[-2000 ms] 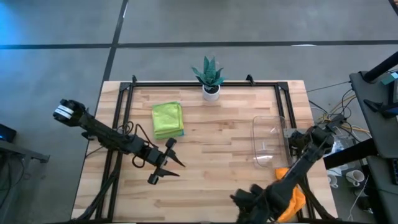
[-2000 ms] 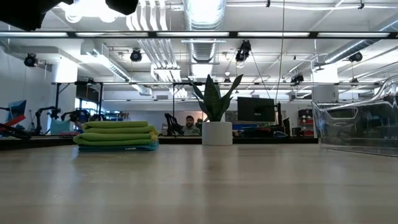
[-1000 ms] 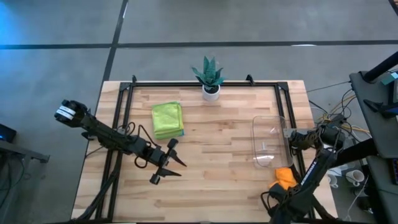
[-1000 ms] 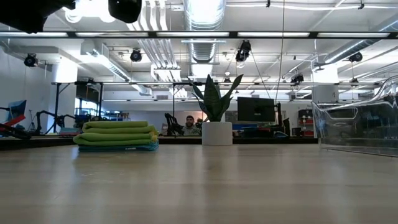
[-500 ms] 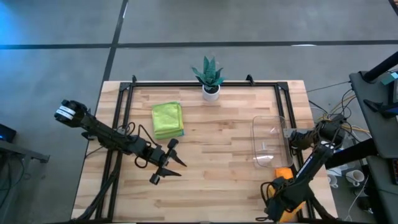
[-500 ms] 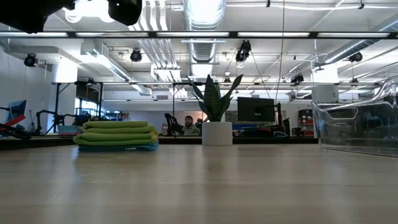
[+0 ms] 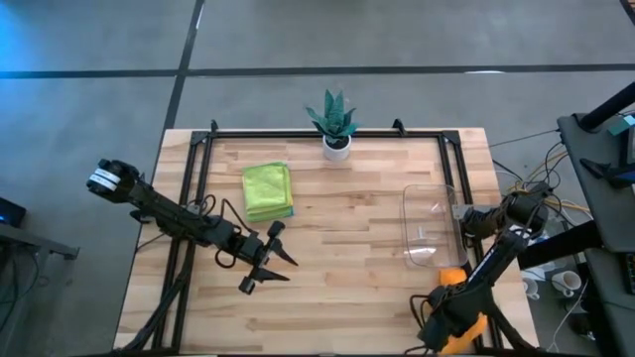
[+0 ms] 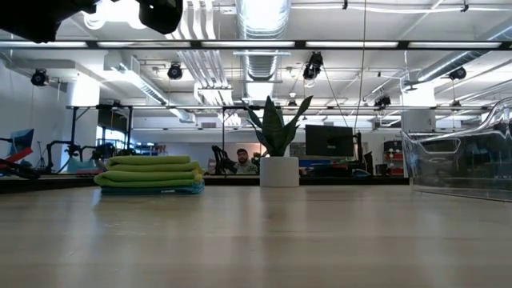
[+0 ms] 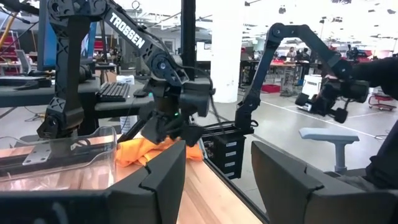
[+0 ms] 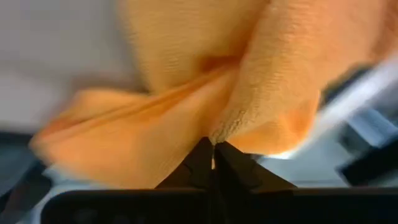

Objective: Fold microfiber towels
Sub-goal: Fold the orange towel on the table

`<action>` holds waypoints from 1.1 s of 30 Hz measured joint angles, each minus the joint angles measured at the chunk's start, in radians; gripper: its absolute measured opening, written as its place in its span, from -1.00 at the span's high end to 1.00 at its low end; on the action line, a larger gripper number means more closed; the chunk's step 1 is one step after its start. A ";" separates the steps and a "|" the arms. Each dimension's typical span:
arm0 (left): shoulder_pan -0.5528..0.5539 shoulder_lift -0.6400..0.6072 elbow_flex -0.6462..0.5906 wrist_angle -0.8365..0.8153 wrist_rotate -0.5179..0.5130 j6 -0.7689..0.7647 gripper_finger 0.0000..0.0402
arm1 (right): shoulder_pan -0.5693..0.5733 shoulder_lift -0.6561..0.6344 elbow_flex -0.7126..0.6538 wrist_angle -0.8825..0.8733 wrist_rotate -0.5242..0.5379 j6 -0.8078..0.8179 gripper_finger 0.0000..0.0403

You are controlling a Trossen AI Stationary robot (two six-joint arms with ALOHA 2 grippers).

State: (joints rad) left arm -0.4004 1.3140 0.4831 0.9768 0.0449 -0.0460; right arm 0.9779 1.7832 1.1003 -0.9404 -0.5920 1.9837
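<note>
High view: the right gripper sits at the table's near right corner, on the orange towel; the left gripper hovers over bare wood left of centre, fingers parted, empty.
Folded stack: green towels lie far left, beside the potted plant; the clear tray stands right.
Low view: the stack rests flat.
Right wrist view: fingertips pinched shut, seemingly on an orange fold.

A small potted plant stands upright at the far edge of the wooden table. A clear plastic tray sits empty on the table's right side, well apart from the plant.
</note>
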 joint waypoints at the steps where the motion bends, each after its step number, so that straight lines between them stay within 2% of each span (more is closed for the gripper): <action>1: 0.000 0.000 0.000 0.000 0.000 0.000 0.16 | -0.015 0.001 0.017 0.019 0.019 -0.012 0.94; 8: 0.000 0.000 0.000 0.001 0.000 -0.002 0.16 | -0.123 0.005 0.176 0.024 0.219 -0.138 0.95; 11: 0.000 0.000 0.000 -0.003 0.000 -0.003 0.16 | -0.172 0.016 0.260 0.056 0.383 -0.286 0.95; 14: 0.000 0.000 0.000 -0.045 0.001 -0.027 0.16 | -0.233 0.021 0.341 0.133 0.591 -0.525 0.96; 16: 0.000 0.000 0.000 -0.078 0.001 -0.028 0.16 | -0.278 0.025 0.393 0.220 0.678 -0.728 0.96; 20: 0.000 0.000 0.000 -0.120 0.001 -0.030 0.16 | -0.350 0.036 0.479 0.339 0.701 -1.118 0.96; 23: 0.000 0.000 0.000 -0.152 0.001 -0.048 0.16 | -0.380 0.039 0.515 0.340 0.709 -1.292 0.96; 26: 0.000 0.000 0.000 -0.218 0.001 -0.055 0.16 | -0.400 0.039 0.517 0.250 0.841 -1.343 0.96; 29: 0.002 0.000 0.000 -0.303 0.001 -0.095 0.16 | -0.431 0.049 0.500 0.078 1.016 -1.290 0.96; 31: 0.010 0.000 0.000 -0.350 0.002 -0.138 0.16 | -0.464 0.070 0.477 -0.012 1.042 -1.252 0.95; 33: 0.019 -0.002 0.000 -0.375 -0.009 -0.158 0.16 | -0.497 0.103 0.442 -0.052 1.024 -1.241 0.91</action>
State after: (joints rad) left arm -0.3809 1.3121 0.4828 0.6017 0.0364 -0.2039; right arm 0.4808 1.8859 1.5425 -0.9920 0.4323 0.7429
